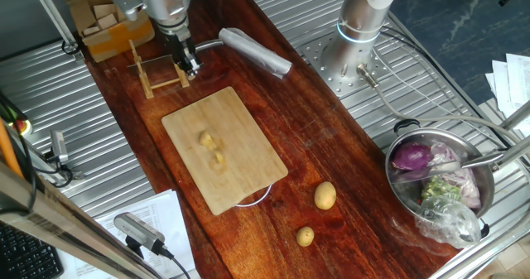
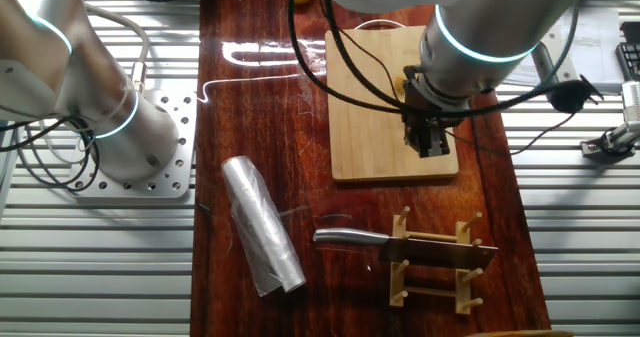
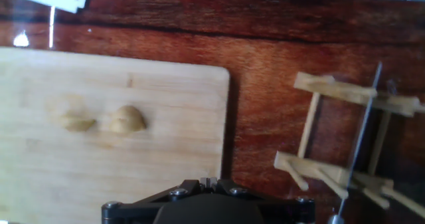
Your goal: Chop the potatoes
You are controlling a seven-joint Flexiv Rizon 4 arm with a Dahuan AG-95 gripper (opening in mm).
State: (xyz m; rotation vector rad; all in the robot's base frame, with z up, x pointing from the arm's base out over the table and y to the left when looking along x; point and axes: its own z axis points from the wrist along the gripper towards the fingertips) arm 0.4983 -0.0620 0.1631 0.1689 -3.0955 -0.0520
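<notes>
Partway through at most, judging by the layout. Found on the cutting board [image 1: 240,175]: a few pale-yellow potato chunks [image 1: 212,147], cut-faced and small, close together near the board's middle, a little ahead of the fingers and off to one side in the hand view, well inside every edge of the board. Seen there as two lumps [image 3: 127,119], near one another; cannot say whether touching. Further off, past the far end of the board from the fingers and out on the bare table [image 1: 331,138]: two whole potatoes [image 1: 325,195], uncut and untouched. Left to do, then, as a judgement: fetching the blade, chopping the chunks finer, perhaps dealing with the whole ones.

Gripper [image 2: 430,149] hanging above the board's end edge, between the chunks and the wooden rack [image 2: 435,277]. Fingers carrying nothing visible; clenched, not released. Cleaver [image 2: 440,252] lying across the rack, on the opposite side of the fingers from the chunks, handle pointing out towards a roll of plastic wrap [image 2: 262,239].

Open wood between board edge and rack, just beside the fingers, with room to come down. Tighter around the cleaver: rack pegs close on both sides of the blade, roll near the handle end. Plenty of bare board around the chunks for a downward cut.
</notes>
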